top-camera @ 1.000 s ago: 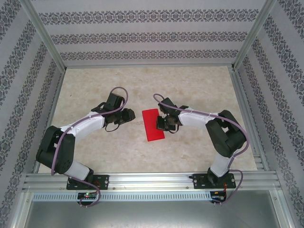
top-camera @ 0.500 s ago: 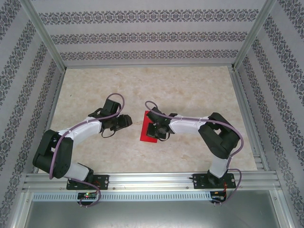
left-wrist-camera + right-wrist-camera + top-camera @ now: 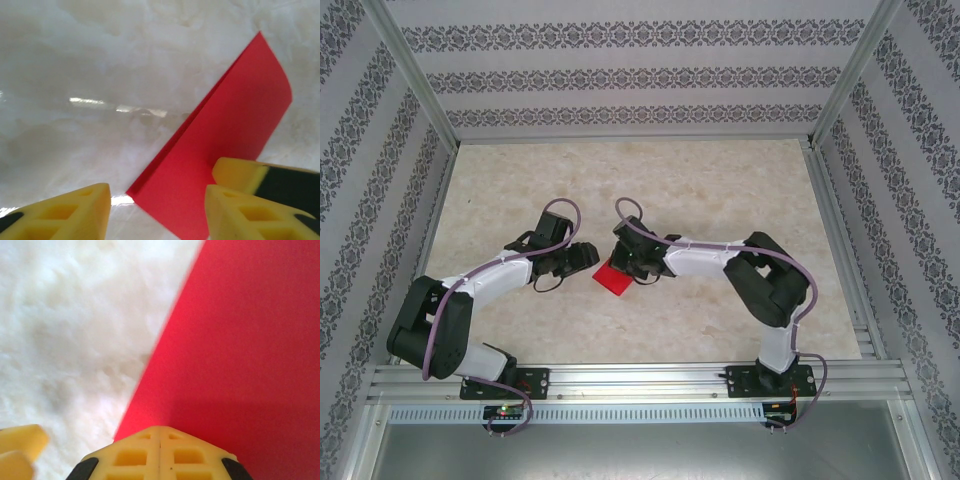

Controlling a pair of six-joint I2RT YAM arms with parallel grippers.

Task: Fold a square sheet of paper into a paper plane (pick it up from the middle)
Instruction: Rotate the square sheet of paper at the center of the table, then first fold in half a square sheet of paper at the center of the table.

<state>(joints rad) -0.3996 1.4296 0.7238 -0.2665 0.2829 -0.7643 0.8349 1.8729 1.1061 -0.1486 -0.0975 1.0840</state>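
Site: we find a pale, marbled bench (image 3: pixel 720 190) enclosed by patterned walls (image 3: pixel 620 75). A metal rail (image 3: pixel 640 380) along the near edge carries both arm bases.
Paper, position: we record one piece of bright red paper (image 3: pixel 610 281), plain and unmarked. It lies on the bench a little left of centre, between the two claws.
Paper, shape: in the left wrist view the paper (image 3: pixel 225 130) reads as a long strip rather than a square. A thin second edge runs along its long left side, so we judge it doubled over. It lies flat or nearly flat.
Left claw: the left claw (image 3: pixel 157 215) is released. Its yellow fingers (image 3: pixel 75 212) stand well apart, low over the bench. The near corner of the paper lies in the gap between them, and we see nothing gripped.
Right claw: the right claw (image 3: pixel 160 445) is clenched, its two yellow fingertips meeting with no gap. They sit over the paper close to its edge and cast a shadow on the red. We cannot tell whether they press the paper or hang just above it.
Claws, relation: from overhead, both arms reach inward. The left claw (image 3: pixel 585 256) sits just left of the paper, and the right claw (image 3: pixel 625 268) sits over its far right part. In the left wrist view, the right claw's tip (image 3: pixel 250 175) shows on the red, just beyond the left claw's right-hand finger.
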